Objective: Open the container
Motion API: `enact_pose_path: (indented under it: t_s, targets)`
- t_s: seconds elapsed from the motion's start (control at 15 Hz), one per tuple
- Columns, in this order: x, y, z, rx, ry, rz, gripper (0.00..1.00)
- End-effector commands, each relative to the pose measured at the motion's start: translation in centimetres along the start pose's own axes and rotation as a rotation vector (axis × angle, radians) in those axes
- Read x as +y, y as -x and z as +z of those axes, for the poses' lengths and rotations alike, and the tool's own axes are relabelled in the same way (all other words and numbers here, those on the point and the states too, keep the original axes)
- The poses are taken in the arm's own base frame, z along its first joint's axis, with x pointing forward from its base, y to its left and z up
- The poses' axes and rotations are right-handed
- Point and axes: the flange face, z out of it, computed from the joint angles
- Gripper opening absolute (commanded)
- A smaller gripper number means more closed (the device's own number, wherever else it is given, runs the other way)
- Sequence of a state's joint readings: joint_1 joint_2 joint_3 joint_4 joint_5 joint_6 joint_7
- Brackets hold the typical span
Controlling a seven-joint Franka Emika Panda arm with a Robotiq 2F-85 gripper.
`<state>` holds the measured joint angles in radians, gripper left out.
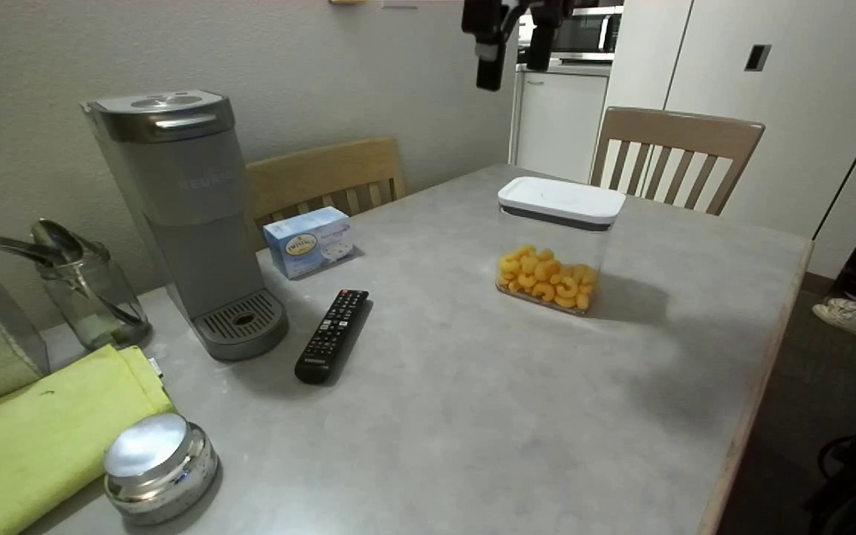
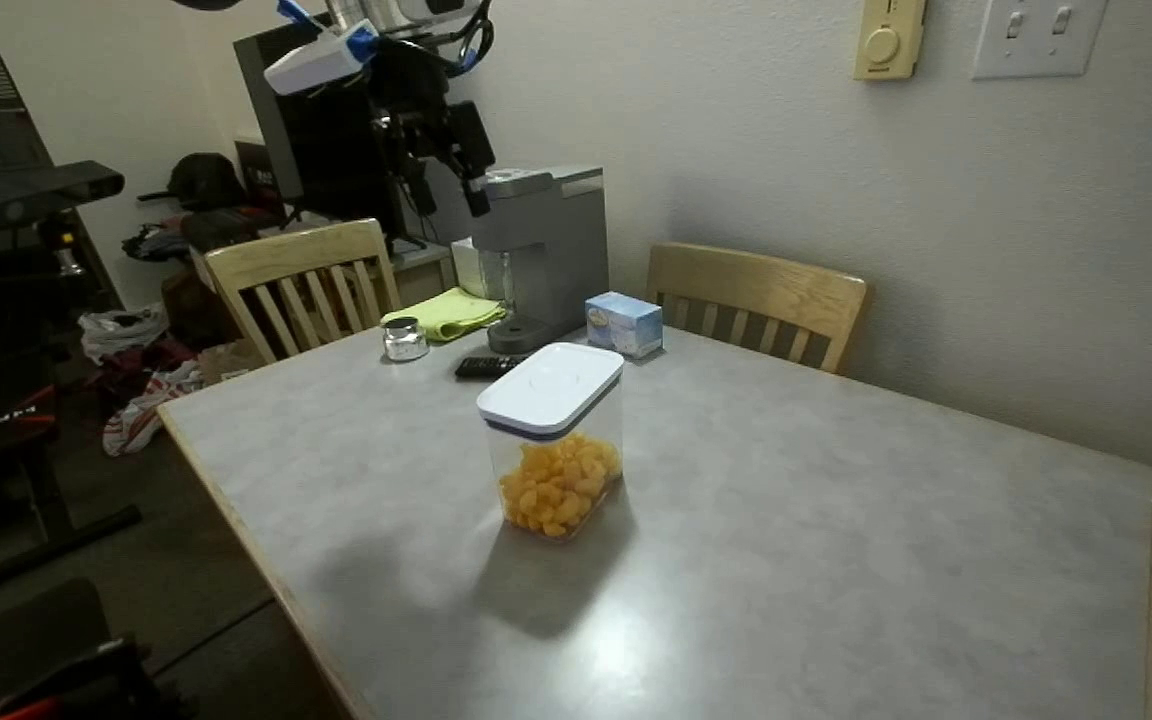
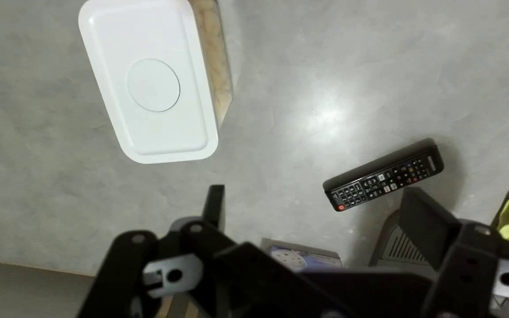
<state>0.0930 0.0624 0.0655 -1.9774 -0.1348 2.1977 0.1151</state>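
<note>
The container is a clear plastic box (image 1: 547, 279) holding orange snack pieces, standing upright on the grey table. It shows in both exterior views (image 2: 561, 485). Its flat white lid (image 1: 562, 199) sits on top of it. In the wrist view the lid (image 3: 153, 88) is at the upper left, with a round flush button in its middle; the box's far end is cut off by the frame edge. My gripper (image 3: 315, 192) is open with nothing between its fingers. It is high above the table, apart from the container, in both exterior views (image 1: 513, 76) (image 2: 450, 205).
A black remote (image 1: 331, 338), a light blue tea box (image 1: 309, 241) and a tall grey coffee maker (image 1: 198, 193) stand on the table. A jar with utensils (image 1: 97, 297), a yellow cloth (image 1: 56, 438) and a shiny metal tin (image 1: 160, 468) are beyond. A wooden chair (image 2: 756, 295) stands by the wall.
</note>
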Motion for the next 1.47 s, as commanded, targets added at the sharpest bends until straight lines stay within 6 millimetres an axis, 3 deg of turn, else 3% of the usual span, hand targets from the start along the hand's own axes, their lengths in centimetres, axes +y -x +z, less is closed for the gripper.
enact_pose_path:
  t_s: [0.0, 0.6, 1.0, 1.2, 1.27, 1.4]
  targets:
    - [1.4, -0.7, 2.0, 0.016, -0.016, 0.023, 1.0]
    - [3.2, -1.6, 5.7, -0.004, -0.036, 0.055, 1.0]
    - [3.8, -2.4, 7.1, -0.025, -0.069, 0.051, 1.0]
    - [4.5, -3.1, 7.6, -0.029, -0.068, 0.027, 0.78]
    - [5.0, -3.4, 7.7, -0.028, -0.056, 0.013, 0.76]
    - [6.1, -4.0, 7.5, -0.029, -0.037, -0.007, 0.54]
